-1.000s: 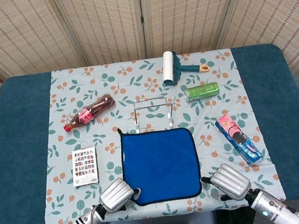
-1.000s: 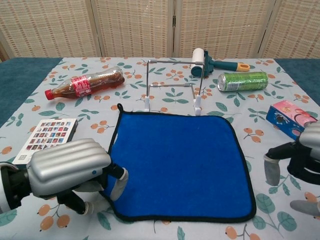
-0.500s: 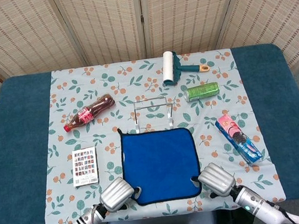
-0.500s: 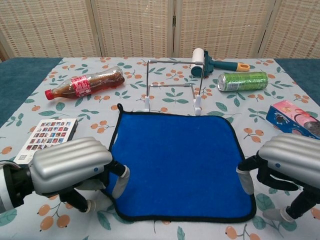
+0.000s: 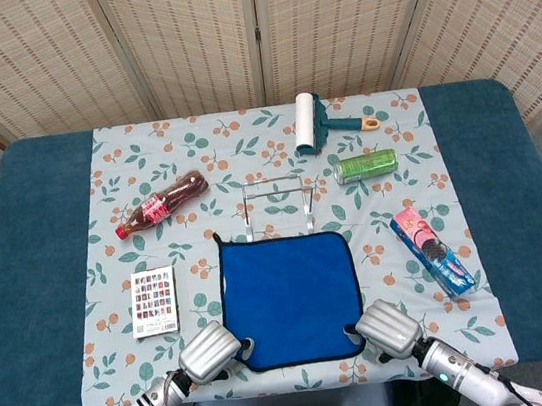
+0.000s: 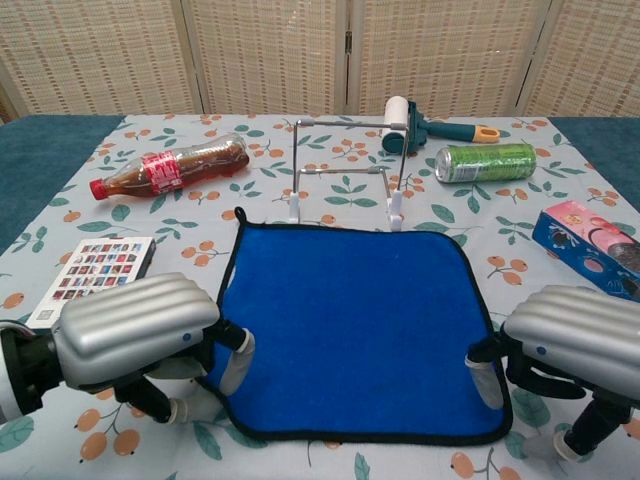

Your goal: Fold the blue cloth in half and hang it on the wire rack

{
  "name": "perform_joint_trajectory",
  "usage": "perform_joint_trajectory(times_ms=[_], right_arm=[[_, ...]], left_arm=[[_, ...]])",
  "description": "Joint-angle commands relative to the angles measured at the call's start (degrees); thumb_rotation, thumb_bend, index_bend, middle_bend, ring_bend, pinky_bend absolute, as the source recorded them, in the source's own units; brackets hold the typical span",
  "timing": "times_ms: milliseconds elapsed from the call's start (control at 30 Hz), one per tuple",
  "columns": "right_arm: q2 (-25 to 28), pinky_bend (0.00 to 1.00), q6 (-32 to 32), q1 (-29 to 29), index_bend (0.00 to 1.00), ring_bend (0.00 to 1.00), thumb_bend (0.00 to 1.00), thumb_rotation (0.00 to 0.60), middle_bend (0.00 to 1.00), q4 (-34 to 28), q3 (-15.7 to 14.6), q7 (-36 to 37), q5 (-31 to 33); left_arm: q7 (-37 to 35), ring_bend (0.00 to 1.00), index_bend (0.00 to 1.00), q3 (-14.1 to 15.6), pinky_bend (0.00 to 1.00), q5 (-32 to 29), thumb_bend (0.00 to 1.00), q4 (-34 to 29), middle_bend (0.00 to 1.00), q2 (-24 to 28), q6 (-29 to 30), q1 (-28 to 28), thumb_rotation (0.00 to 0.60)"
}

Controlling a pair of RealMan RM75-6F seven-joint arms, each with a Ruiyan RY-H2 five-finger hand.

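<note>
Blue cloth [image 5: 290,299] flat; loop toward rack [image 5: 277,205]

Left hand [image 6: 140,335] is being held low, palm down, fingers [image 6: 236,362] curled under; right hand [image 6: 572,345] is being held likewise; grasp state cannot be determined.

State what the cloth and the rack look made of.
Cloth: soft, matte blue fabric, probably microfibre, judging by its fuzzy nap and dark stitched edging. Rack: thin shiny metal wire, apparently on white plastic feet.
</note>
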Motion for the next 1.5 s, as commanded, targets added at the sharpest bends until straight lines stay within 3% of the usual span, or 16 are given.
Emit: perform_joint_trajectory(times_ms=[33, 500, 967, 1233, 1500], right_arm=[[-0.31, 0.97, -0.11, 0.28, 0.53, 0.87, 0.16, 0.6, 0.91, 0.19, 0.23, 0.21, 0.41], [-1.98, 0.97, -1.66, 1.86, 0.53, 0.87, 0.16, 0.6, 0.92, 1.22, 0.44, -0.55, 2.09], [-3.23, 0.97, -2.44, 3.37, 0.54, 0.87, 0.28, 0.6, 0.92, 2.3, 0.76, -0.34, 3.1], [-3.37, 0.97, -2.69, 3.53, 0.55, 0.87, 0.28, 0.6, 0.92, 2.56, 0.35, -1.14, 3.83], [-4.29, 0.97, -2.88, 4.04, 0.63, 0.87, 0.31, 0.6, 0.93, 3.25, 0.79, -1.17, 4.63]], left_arm=[[-0.08, 0.86, 0.62, 0.02, 0.95, 0.07, 0.43, 0.05, 1.0, 0.0, 0.14, 0.03, 0.6], [-0.35, 0.86, 0.62, 0.21, 0.95, 0.07, 0.43, 0.29, 1.0, 0.08, 0.42, 0.2, 0.6], [-0.14, 0.86, 0.62, 0.18, 0.95, -0.25, 0.43, -0.06, 1.0, 0.32, 0.33, 0.32, 0.6], [-0.41, 0.86, 0.62, 0.29, 0.95, -0.24, 0.43, -0.11, 1.0, 0.52, 0.61, 0.53, 0.6], [-0.82, 0.86, 0.62, -0.03, 0.95, -0.3, 0.43, -0.07, 1.0, 0.67, 1.01, 0.56, 0.6]])
